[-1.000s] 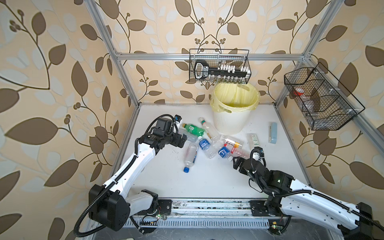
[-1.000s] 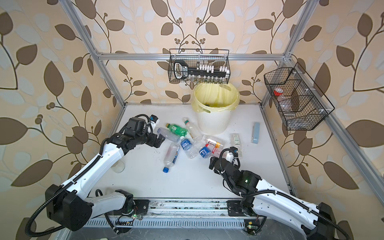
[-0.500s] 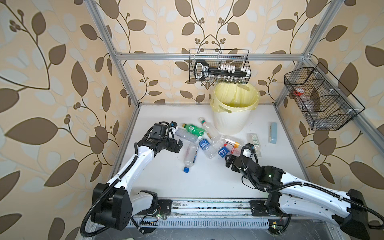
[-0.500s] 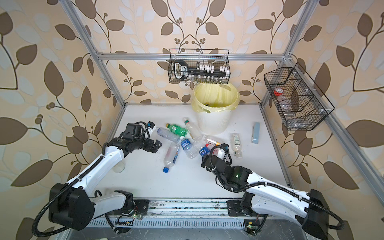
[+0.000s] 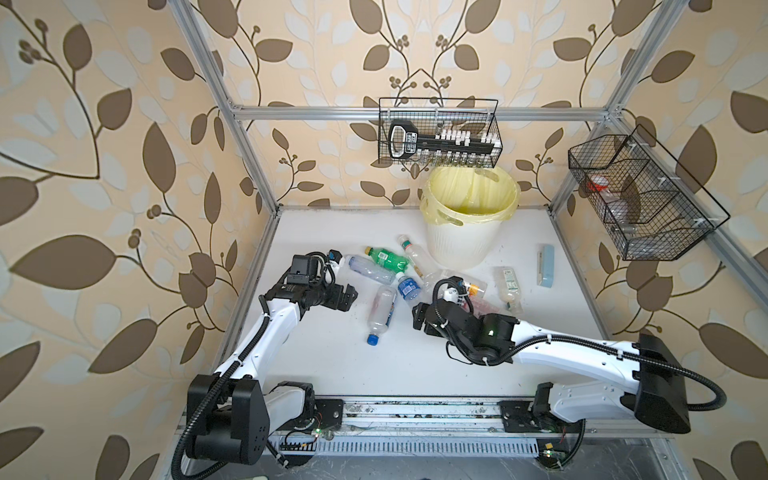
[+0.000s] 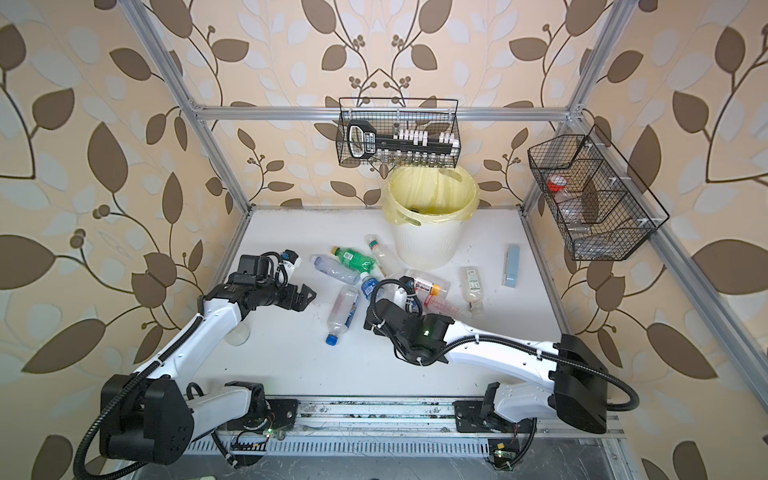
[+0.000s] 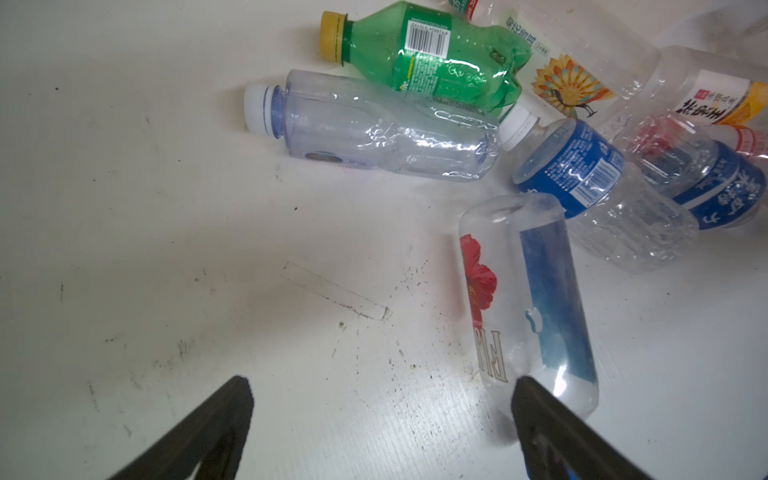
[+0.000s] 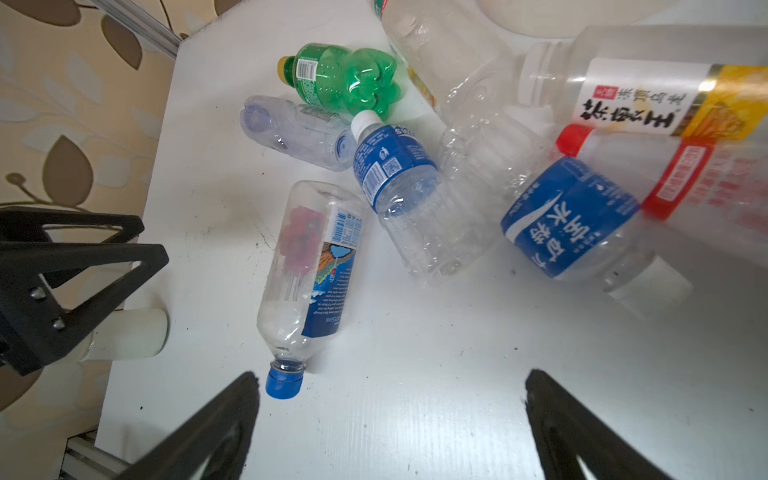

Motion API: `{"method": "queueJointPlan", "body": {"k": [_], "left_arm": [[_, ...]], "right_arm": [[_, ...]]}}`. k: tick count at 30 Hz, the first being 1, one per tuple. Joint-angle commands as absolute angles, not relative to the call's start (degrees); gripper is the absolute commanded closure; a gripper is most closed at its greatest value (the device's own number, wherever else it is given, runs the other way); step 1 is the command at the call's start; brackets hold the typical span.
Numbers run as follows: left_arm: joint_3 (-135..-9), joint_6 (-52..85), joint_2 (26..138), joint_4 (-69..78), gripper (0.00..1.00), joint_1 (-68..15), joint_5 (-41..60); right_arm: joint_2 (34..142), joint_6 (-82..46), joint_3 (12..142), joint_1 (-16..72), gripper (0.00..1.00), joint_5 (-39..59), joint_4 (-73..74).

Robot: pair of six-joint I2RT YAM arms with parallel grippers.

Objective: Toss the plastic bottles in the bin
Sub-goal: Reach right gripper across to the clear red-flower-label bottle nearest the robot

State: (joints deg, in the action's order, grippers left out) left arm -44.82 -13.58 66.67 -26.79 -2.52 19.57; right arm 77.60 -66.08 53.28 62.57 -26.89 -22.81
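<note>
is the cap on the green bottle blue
No, in the left wrist view the green bottle, lying on its side on the table, has a yellow cap.

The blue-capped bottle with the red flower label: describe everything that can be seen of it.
The blue-capped bottle is clear plastic, apparently empty, with a blue screw cap and a wrap label showing a red flower, a blue panel and a barcode. It lies on its side on the white table, cap towards the arm bases, its base close by a blue-labelled bottle; whether they touch cannot be told. It lies between the open left gripper and the open right gripper; neither holds it.
</note>
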Motion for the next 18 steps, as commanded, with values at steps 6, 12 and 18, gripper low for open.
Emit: {"method": "queueJointPlan", "body": {"k": [6,12,18], "left_arm": [[-43.6,-15.3,65.1,-26.1,0.01,0.1,23.3],[-43.4,-15.4,64.6,-26.4,0.01,3.5,25.2],[-42.5,-15.8,64.0,-25.8,0.01,5.8,26.0]], "right_arm": [[88.8,-69.7,64.2,64.7,0.00,-23.5,-24.4],[97.3,-70.4,73.3,64.7,0.00,-19.3,-27.8],[103.3,-71.6,79.1,64.6,0.00,-18.1,-30.7]]}}
